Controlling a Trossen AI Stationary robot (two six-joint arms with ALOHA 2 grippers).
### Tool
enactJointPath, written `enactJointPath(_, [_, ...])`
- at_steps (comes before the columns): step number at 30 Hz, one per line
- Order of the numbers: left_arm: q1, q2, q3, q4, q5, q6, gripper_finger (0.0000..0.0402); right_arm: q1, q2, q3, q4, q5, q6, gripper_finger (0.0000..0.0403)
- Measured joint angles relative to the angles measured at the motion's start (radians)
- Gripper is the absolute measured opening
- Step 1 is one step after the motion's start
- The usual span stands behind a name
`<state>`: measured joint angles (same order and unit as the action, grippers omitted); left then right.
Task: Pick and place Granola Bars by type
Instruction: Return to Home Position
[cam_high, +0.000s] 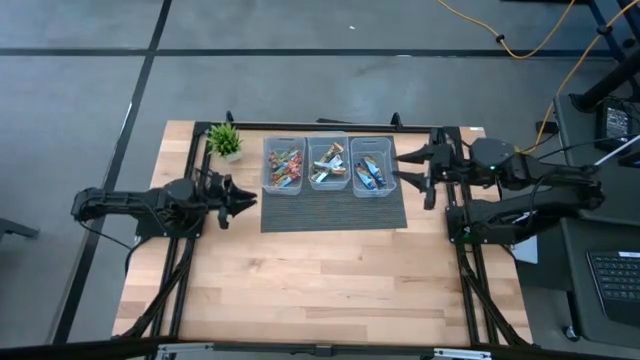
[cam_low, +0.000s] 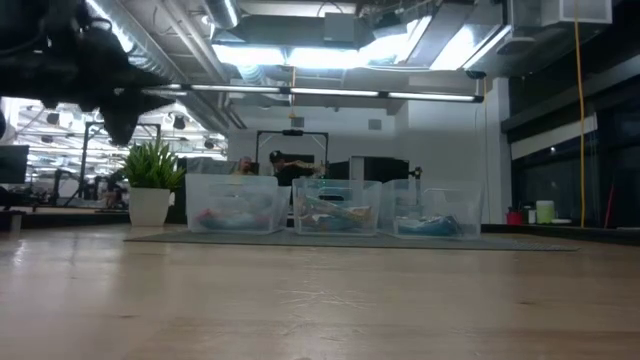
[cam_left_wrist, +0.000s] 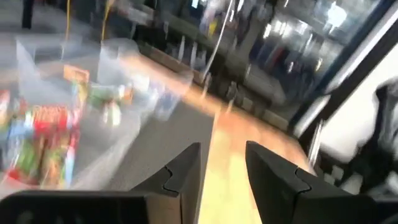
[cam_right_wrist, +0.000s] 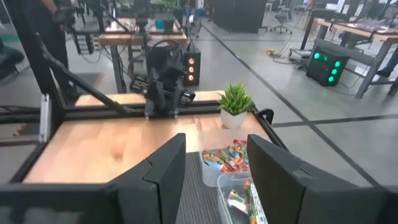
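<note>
1. Left gripper hangs just beside the left edge of the mat, jaws parted a little, gripping nothing.
2. Right gripper sits just beside the right bin, jaws partly open, also released.
3. Between them, the bars lie sorted: red-orange in the left bin, tan in the middle bin, blue in the right.
4. A plant stands near the left bin, by the back edge.
5. The table shows bare wood from the mat to the near edge.

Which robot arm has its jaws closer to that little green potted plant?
Left. The left arm's jaws sit close to the small green potted plant, at the dark mat's left edge. The right arm's jaws are beyond the three clear plastic bins, at the mat's other side.
</note>
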<state>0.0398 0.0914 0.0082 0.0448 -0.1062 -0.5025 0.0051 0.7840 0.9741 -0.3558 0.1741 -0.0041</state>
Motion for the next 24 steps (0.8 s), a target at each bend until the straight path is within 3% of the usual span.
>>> enactJointPath(7, [-0.048,0.021,0.000,-0.011,0.070,0.000,0.0120,-0.021,0.043,-0.051,0.057,0.002,-0.058,0.0174])
enactJointPath(11, [-0.045,0.015,0.000,-0.010,0.090,0.000,0.0120,-0.062,0.000,-0.212,0.225,-0.002,-0.012,0.0174])
enactJointPath(17, [-0.037,0.016,0.000,-0.019,0.086,0.000,0.0120,-0.081,-0.094,-0.503,0.583,-0.117,0.068,0.0174])
enactJointPath(24, [-0.037,0.016,0.000,-0.019,0.084,0.000,0.0120,-0.078,-0.158,-0.730,0.795,-0.083,0.107,0.0174])
